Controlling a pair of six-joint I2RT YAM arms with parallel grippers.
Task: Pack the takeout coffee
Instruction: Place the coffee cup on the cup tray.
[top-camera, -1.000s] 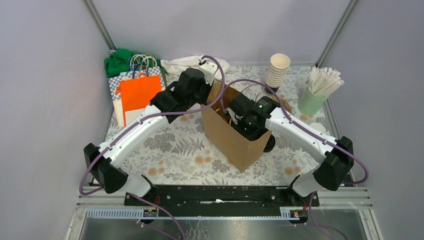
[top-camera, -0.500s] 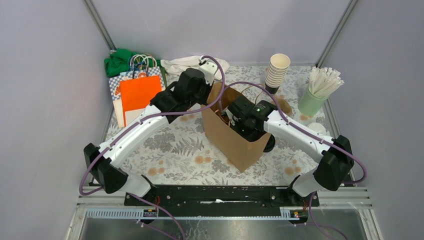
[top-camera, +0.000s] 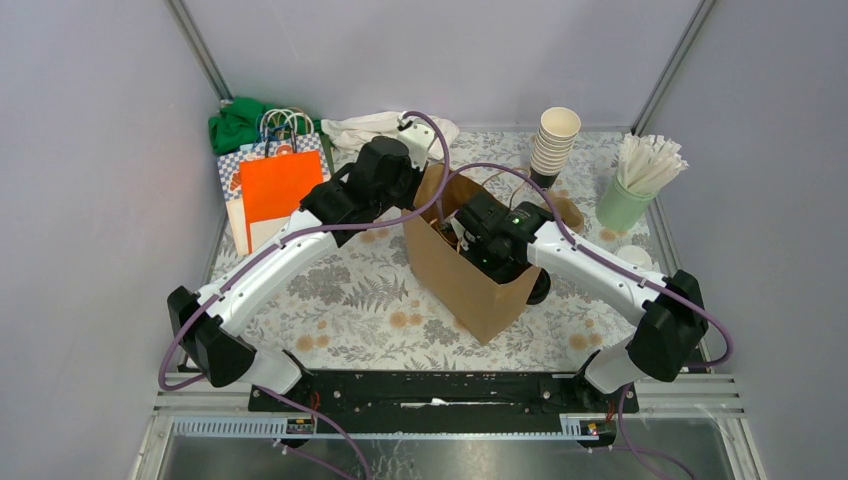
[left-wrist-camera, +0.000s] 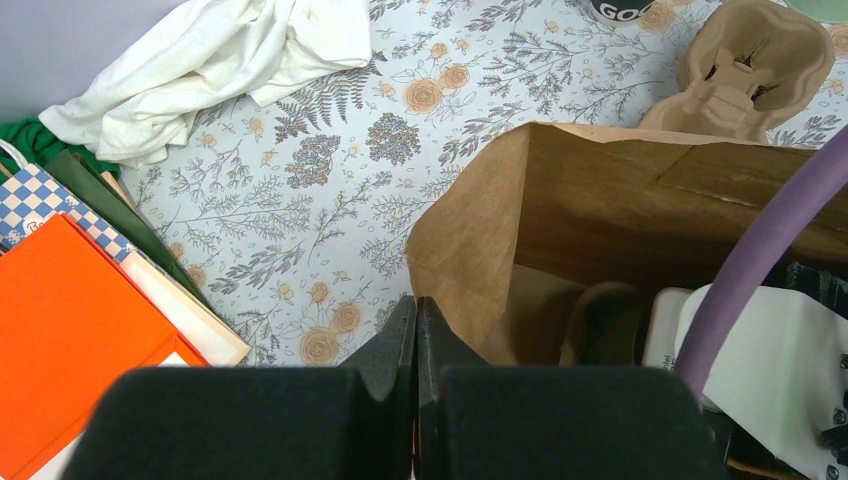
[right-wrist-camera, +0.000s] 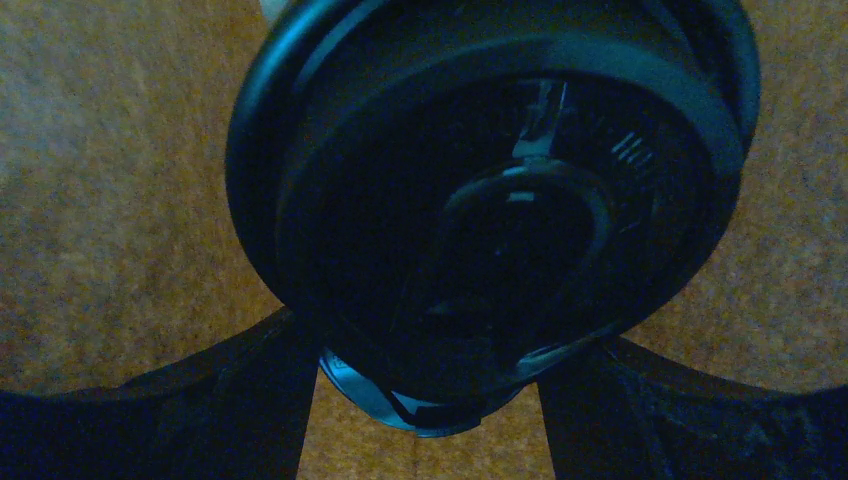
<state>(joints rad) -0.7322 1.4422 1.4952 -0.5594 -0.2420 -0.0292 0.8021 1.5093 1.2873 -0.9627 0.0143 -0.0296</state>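
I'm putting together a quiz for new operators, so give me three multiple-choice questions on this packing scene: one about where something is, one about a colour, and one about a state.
1. Where is the right gripper?
A) down inside the brown paper bag
B) folded back by its own base
C) lifted high above everything

2. What colour is the front gift bag at the far left?
A) blue
B) orange
C) yellow

3. How does the brown paper bag stand?
A) folded flat
B) tipped on its side
C) upright, mouth open

Answers:
1 A, the right wrist view shows brown paper all around the coffee cup between its fingers.
2 B, its face is plain orange.
3 C, the left wrist view looks down into its open mouth.
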